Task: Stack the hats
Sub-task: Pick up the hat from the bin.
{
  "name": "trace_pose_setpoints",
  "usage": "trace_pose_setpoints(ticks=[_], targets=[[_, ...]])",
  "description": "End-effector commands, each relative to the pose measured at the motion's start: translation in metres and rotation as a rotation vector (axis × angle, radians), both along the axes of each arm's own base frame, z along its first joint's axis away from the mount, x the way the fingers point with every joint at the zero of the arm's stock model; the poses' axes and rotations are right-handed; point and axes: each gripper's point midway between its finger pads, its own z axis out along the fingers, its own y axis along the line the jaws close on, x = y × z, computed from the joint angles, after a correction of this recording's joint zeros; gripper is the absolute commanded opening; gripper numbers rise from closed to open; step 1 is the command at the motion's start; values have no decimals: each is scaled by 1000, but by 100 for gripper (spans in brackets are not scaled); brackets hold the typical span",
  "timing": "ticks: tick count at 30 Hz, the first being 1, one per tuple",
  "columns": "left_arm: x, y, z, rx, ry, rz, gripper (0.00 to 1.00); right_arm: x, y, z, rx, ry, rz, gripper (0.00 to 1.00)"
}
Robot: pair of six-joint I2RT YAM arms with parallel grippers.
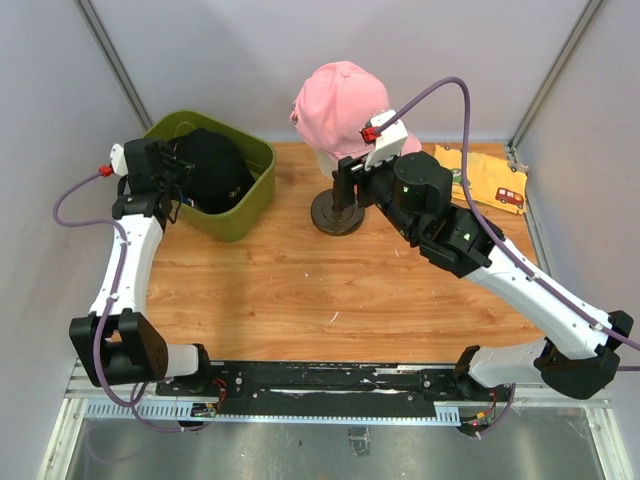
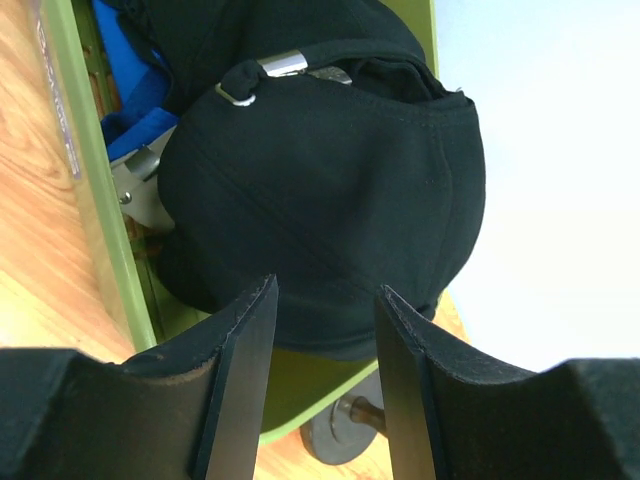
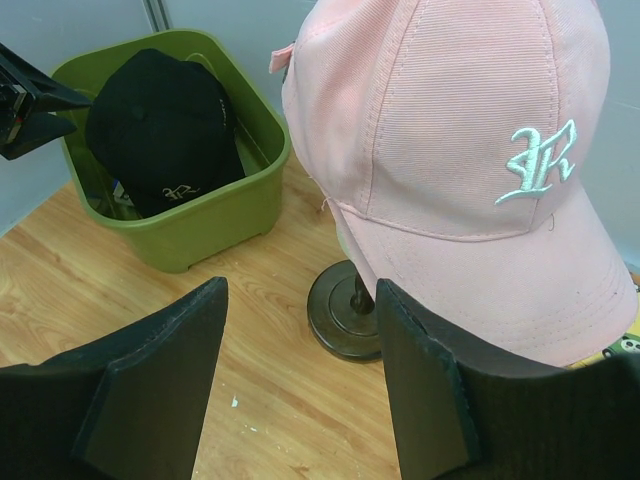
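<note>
Pink hat (image 1: 335, 105) tops stand (image 1: 335, 215), black hat (image 1: 212, 165) lies in bin (image 1: 238, 220).

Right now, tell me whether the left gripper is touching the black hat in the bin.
Cannot tell. In the left wrist view the open left gripper overlaps the black hat in the bin, but no view shows contact or a gap.
</note>
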Motion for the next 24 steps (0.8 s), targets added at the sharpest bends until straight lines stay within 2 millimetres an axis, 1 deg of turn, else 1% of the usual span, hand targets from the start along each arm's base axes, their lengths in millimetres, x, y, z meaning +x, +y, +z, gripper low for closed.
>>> trace_pose_setpoints(ticks=[1,6,11,15,21,24], targets=[[13,7,11,58,-41,14,48,1,-5,6,17,-20,-20,62],[24,6,19,101,-83,14,49,5,-4,4,10,-16,-22,62],[34,-1,22,135,-112,-7,49,10,-5,3,9,-14,-28,62],[40,-7,16,146,-93,-32,47,13,-5,2,6,-10,-32,62],[42,-9,1,153,-54,-45,46,16,-8,0,2,-7,-38,62],[43,-9,-1,160,-49,-51,44,18,-8,-2,1,-4,-40,62]])
